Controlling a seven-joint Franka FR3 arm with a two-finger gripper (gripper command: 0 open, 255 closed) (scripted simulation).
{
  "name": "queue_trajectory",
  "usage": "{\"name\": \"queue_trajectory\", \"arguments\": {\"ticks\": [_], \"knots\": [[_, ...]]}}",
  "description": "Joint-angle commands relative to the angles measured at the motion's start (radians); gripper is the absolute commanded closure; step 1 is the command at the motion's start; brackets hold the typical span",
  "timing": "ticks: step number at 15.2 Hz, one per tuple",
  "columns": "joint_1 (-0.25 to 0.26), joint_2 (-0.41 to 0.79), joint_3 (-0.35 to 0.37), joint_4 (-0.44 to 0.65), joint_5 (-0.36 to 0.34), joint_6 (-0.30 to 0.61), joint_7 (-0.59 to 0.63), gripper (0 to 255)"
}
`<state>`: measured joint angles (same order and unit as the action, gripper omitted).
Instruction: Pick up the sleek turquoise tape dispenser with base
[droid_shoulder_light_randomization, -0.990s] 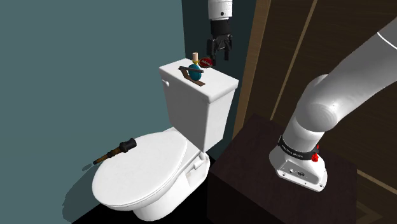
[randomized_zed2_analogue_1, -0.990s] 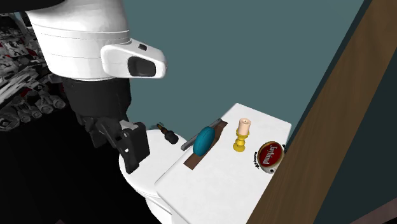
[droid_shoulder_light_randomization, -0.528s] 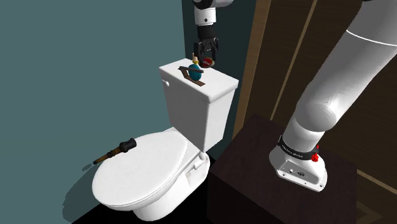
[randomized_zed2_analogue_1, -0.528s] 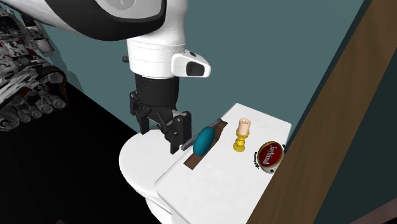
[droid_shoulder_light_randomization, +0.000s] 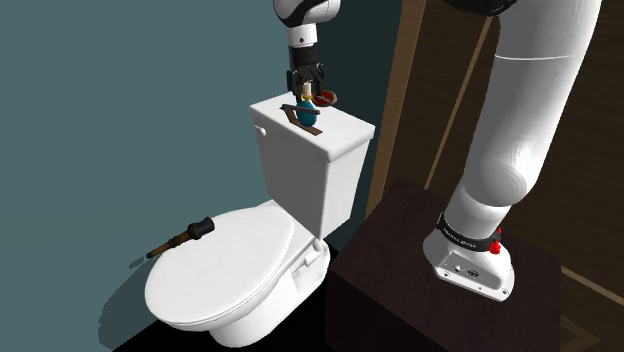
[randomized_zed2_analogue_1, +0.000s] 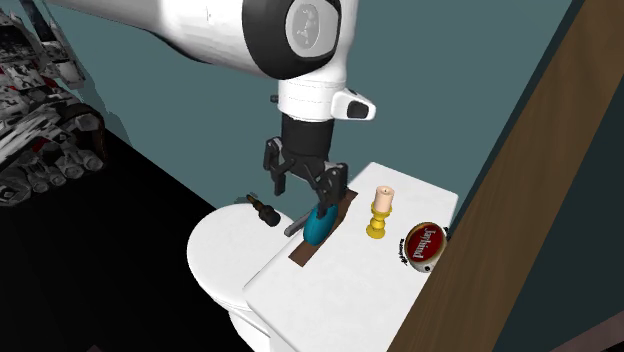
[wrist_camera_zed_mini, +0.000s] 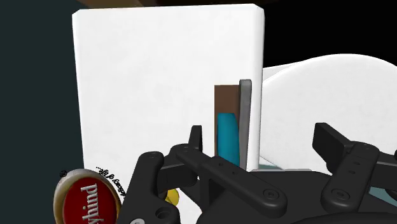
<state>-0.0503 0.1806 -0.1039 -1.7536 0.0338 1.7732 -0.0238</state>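
Note:
The turquoise tape dispenser (randomized_zed2_analogue_1: 319, 229) lies on a brown base (randomized_zed2_analogue_1: 299, 256) with a grey bar along one side, at the edge of the white toilet tank lid (randomized_zed2_analogue_1: 340, 290). From the shoulder view the tape dispenser (droid_shoulder_light_randomization: 307, 112) sits mid-lid. My gripper (randomized_zed2_analogue_1: 308, 198) hangs open just above it, one finger crossing its upper end. In the shoulder view the gripper (droid_shoulder_light_randomization: 304, 90) points straight down over it. Along the hand, the tape dispenser (wrist_camera_zed_mini: 226, 140) lies below the gripper (wrist_camera_zed_mini: 263, 141), close to one finger and untouched.
A cream candle on a yellow holder (randomized_zed2_analogue_1: 379, 212) and a round red tin (randomized_zed2_analogue_1: 423, 245) share the tank lid beside the dispenser. A dark-handled tool (droid_shoulder_light_randomization: 182, 236) rests on the toilet seat lid (droid_shoulder_light_randomization: 220, 265). A wooden frame (droid_shoulder_light_randomization: 425, 80) rises beside the tank.
The arm has swung from beside the tank to over it and come down. The open gripper now hangs right above the dispenser. Nothing on the lid has moved.

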Motion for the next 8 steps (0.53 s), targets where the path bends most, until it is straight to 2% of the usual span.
{"name": "queue_trajectory", "arguments": {"ticks": [1,4,5,8], "knots": [[-0.007,0.093,-0.004,0.109,0.003,-0.017,-0.001,0],[-0.020,0.226,-0.008,0.272,0.009,-0.049,0.000,0],[-0.021,0.242,-0.009,0.293,0.010,-0.054,0.000,0],[-0.021,0.249,-0.008,0.262,0.011,-0.016,0.000,0]]}}
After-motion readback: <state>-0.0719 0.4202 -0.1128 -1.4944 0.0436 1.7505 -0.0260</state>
